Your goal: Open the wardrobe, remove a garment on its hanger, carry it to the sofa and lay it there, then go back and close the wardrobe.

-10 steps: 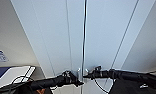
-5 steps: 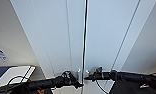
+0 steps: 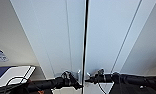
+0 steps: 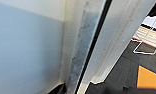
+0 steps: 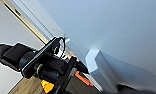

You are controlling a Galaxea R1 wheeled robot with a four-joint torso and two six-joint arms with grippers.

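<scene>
**A:** Wardrobe (image 3: 104,37) fills the head view, doors barely cracked along the centre seam. Left hand (image 3: 77,85) and right hand (image 3: 87,80) sit at the handles (image 3: 79,75) by the doors' inner edges.

**B:** Can't tell if either hand actually grips anything. I'd pull both doors outward evenly, following each one's swing.

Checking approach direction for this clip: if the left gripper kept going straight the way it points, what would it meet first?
Probably the small vertical white handle on the left door of the tall white panelled wardrobe. The left gripper points toward the dark centre gap right beside it, though depth is unclear.
</scene>
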